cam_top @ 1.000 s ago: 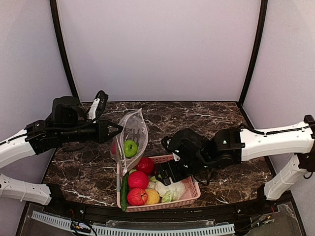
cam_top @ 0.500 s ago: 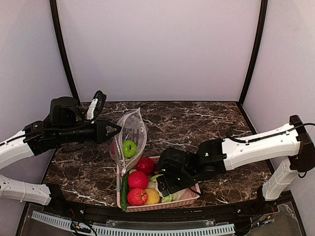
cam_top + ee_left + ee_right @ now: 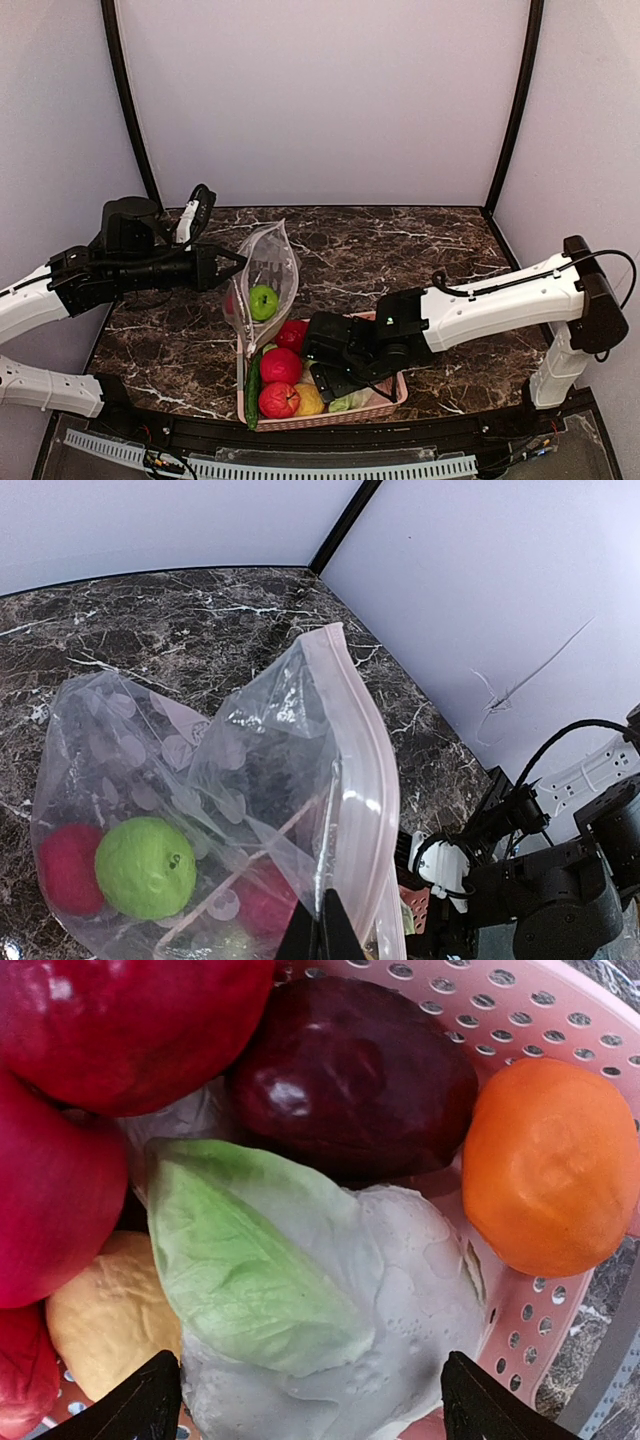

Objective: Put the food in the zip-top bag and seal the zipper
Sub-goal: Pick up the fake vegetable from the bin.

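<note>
We keep our left gripper (image 3: pixel 318 932) pinched shut on the bag (image 3: pixel 275 255) rim, so it stands upright, mouth gaping beside the basket (image 3: pixel 392 392). Our right gripper (image 3: pixel 310 1400) hangs wide open over the cabbage (image 3: pixel 300 1290), ready to grasp it; a green apple (image 3: pixel 145 865) sits inside the bag

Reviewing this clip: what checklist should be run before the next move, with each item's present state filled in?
1. Grip of the left end effector on the edge of the zip-top bag, shut on it: ok.
2. Bag mouth wide enough for the cabbage: cannot tell.
3. Jaws of the right end effector open, one finger on either side of the cabbage: ok.
4. Cabbage on top of the pile in the pink basket, nothing over it: ok.
5. Room in the bag, with the green apple and red ball sitting low: ok.
</note>
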You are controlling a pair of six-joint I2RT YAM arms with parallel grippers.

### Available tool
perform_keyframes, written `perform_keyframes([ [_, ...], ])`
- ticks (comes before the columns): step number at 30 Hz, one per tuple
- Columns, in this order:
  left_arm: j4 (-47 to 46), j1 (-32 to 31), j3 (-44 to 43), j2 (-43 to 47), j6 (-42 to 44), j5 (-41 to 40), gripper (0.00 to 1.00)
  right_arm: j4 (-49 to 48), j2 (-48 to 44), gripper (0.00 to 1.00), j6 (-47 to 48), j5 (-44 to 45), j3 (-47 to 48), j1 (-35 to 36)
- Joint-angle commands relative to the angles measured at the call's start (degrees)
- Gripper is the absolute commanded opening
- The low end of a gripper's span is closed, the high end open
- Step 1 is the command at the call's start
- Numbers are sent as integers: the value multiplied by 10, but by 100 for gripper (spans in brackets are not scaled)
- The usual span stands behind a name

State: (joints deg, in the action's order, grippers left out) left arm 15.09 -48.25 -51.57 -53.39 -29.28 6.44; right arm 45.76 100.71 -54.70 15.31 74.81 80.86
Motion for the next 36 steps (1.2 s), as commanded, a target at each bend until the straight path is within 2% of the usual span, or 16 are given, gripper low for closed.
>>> perform_keyframes([
  [1,6,3,5,9,-2,-1,1,59,5,87,-30,32,10,7],
  [7,6,3,7,9,-2,-1,1,67,1,87,-35,40,4,6],
  [14,4,3,5,8,-3,1,1,7,22,88,-14,5,-8,4],
  [17,8,3,5,12,-3,-2,1,6,30,84,-15,5,-9,3],
  [24,14,3,6,16,-3,-4,1,17,24,69,-26,16,-19,2],
  [31,10,3,7,13,-4,-5,1,39,12,40,-34,37,-21,1],
  [36,7,4,6,10,-4,-3,1,41,3,28,-35,41,-19,1],
])
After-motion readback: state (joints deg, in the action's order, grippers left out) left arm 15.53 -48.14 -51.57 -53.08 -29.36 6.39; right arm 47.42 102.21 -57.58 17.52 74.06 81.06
